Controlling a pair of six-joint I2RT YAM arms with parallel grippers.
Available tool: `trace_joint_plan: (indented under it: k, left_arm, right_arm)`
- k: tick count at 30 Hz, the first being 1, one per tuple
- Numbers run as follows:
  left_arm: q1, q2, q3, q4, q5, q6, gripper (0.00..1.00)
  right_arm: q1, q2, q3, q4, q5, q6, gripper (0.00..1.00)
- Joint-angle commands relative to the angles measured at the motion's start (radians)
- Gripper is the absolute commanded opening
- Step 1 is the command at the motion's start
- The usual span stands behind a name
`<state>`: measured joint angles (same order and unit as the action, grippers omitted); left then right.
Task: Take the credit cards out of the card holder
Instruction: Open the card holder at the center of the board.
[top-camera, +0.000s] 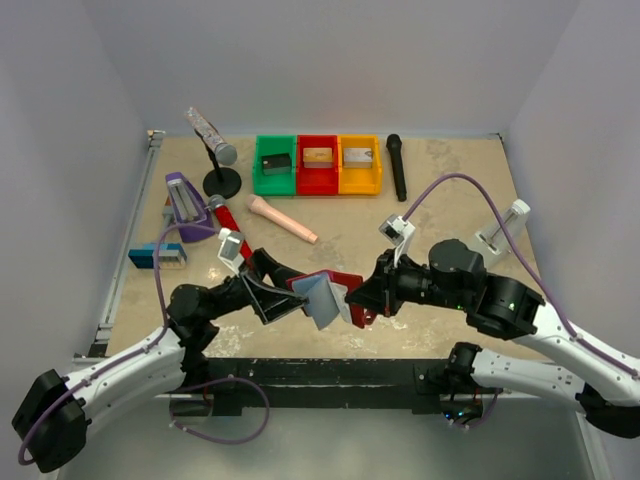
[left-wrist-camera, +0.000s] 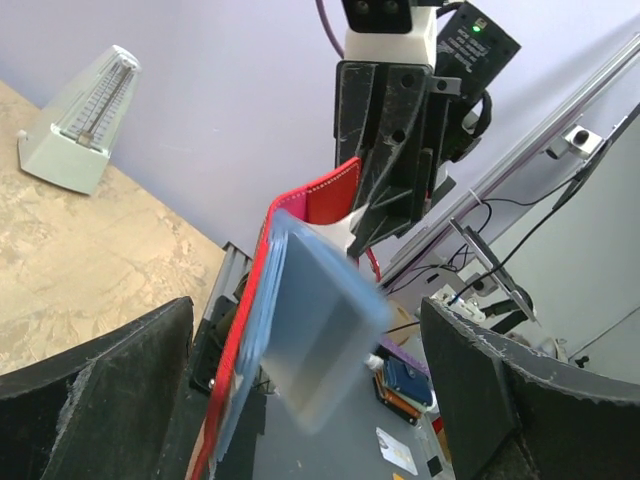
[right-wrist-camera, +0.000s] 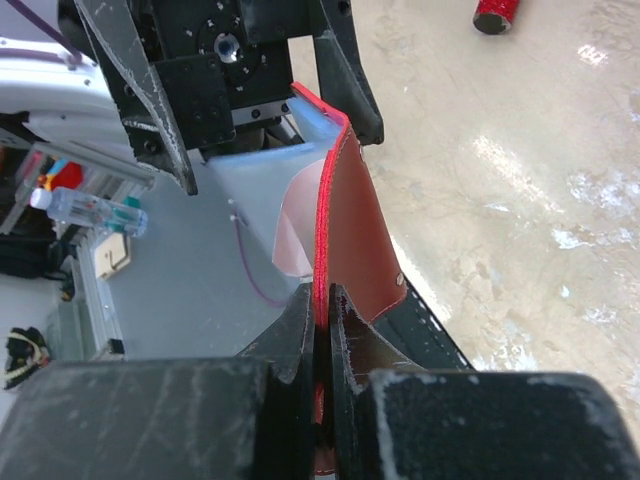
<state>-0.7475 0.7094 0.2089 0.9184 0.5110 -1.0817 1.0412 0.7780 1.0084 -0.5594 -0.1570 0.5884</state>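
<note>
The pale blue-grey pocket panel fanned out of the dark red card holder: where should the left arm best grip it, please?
Grip the pale blue-grey pocket panel by its free edge, from the left, jaws closing across its thin flat faces. The left gripper straddles it, open; the right gripper is shut on the cover of the dark red card holder, so that end is taken.

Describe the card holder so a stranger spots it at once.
Go to the near edge of the table, midway. The card holder is clamped there in the right claw: a dark red folding case with pale blue pockets, unlike the red microphone lying behind.
</note>
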Motion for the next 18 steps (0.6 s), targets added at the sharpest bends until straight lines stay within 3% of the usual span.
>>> trace_joint_plan:
  k: [1,10,18]
  left_arm:
    - [-0.006,-0.030,-0.019,0.111,-0.005,-0.021,1.00]
    - [-0.016,-0.024,-0.045,0.210,0.014,-0.041,0.99]
    - [-0.018,-0.004,-0.077,0.327,0.040,-0.067,0.76]
  right_arm:
    - [-0.044,-0.045,-0.034,0.159,-0.076,0.063,0.00]
    - [-0.124,-0.094,-0.139,0.360,-0.213,0.157,0.00]
    - [-0.181,-0.108,-0.214,0.515,-0.280,0.237,0.00]
